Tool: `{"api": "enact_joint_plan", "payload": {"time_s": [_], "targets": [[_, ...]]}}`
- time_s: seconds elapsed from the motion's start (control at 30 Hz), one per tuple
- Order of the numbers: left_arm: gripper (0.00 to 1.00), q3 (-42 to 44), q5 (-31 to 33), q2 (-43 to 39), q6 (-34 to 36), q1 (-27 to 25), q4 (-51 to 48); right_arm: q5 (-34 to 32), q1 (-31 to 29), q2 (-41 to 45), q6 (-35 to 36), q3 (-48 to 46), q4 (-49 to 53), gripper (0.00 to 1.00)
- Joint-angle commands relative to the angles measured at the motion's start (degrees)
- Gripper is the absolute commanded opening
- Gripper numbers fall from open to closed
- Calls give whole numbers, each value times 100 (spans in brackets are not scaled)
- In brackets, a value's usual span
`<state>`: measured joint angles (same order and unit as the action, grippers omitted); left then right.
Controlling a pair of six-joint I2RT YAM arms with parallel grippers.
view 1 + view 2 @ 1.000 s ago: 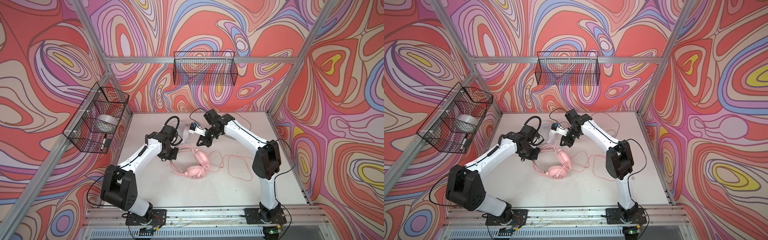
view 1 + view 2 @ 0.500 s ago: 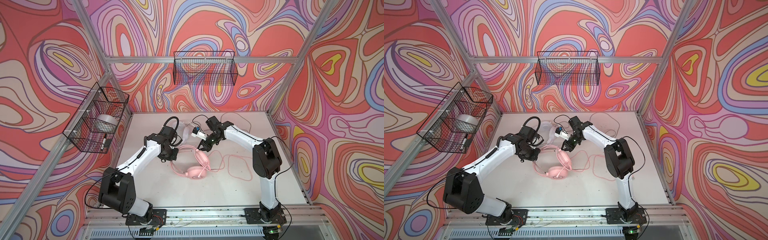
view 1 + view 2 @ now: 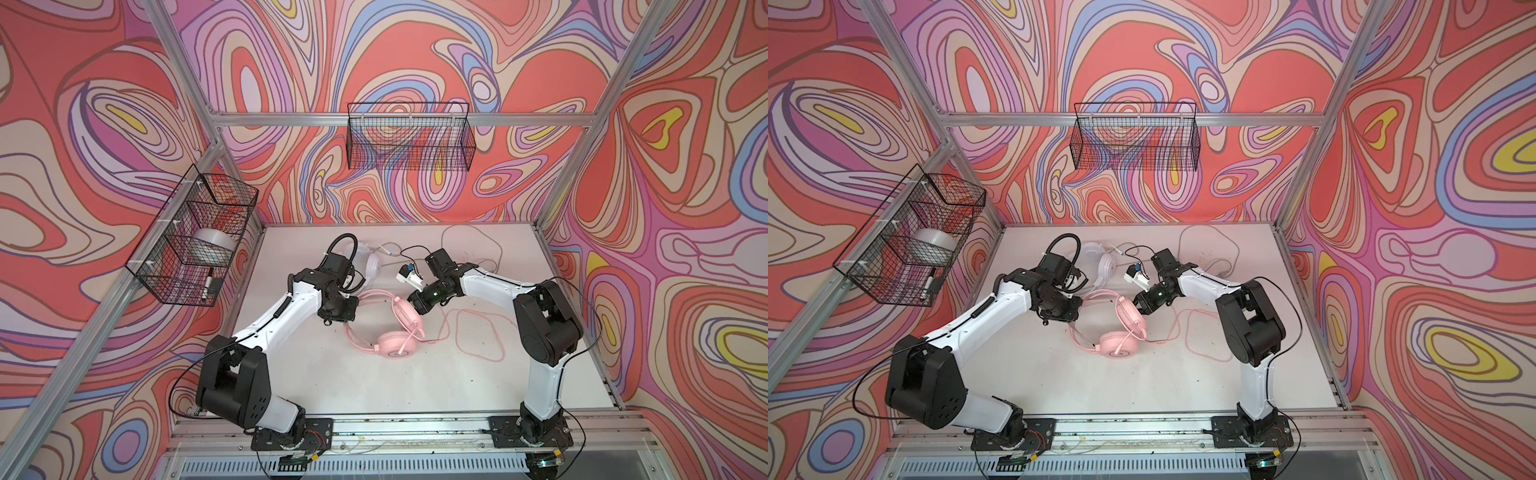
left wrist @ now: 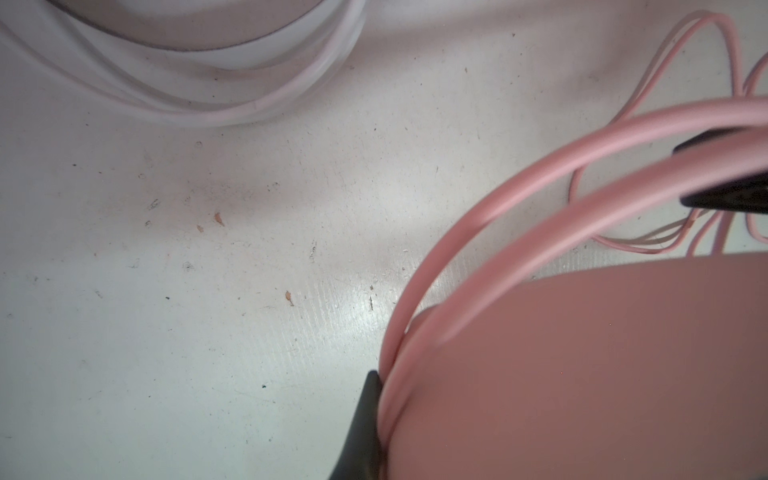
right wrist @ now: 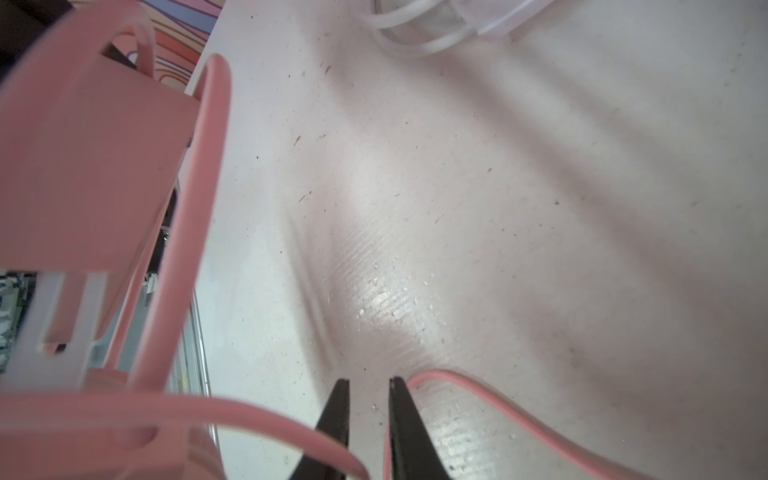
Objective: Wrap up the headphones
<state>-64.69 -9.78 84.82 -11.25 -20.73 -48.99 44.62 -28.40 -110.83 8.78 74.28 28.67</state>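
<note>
Headphones in pink (image 3: 395,351) lie mid-table (image 3: 374,386), the white pair (image 3: 371,266) behind. The left gripper (image 3: 348,316) clamps the pink headband. The right gripper (image 5: 368,384) has dropped low, its jaws newly parted, loosening the pink cord (image 5: 478,384); wrapping looks barely begun.

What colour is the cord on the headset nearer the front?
The cord is pink, like its headset; clearest in the right wrist view.

- left arm (image 3: 286,311): stretched forward and inward, wrist bent down
- left gripper (image 3: 341,316): pointing down, clamped tight
- right arm (image 3: 494,286): elbow raised, forearm stretched inward toward left gripper
- right gripper (image 5: 368,388): tilted down, fingers (image 5: 336,415) slightly apart, narrow gap between tips
- grippers near each other, not touching
</note>
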Motion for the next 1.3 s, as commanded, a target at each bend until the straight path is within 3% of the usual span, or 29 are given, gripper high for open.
{"api": "enact_joint_plan", "payload": {"time_s": [0.0, 0.5, 0.77, 1.27], "targets": [[0, -74, -472, -171, -162, 18, 139, 143, 19, 257, -462, -371, -685, 22], [0, -88, -469, -220, -554, 190, 270, 171, 27, 632, -898, -1688, -1333, 23], [0, 9, -630, -235, -735, 314, 423, -10, 28, 772, -1250, -2059, -1812, 30], [0, -226, -458, -391, -1623, 850, 343, -85, 38, 821, -1244, -2419, -1780, 30]]}}
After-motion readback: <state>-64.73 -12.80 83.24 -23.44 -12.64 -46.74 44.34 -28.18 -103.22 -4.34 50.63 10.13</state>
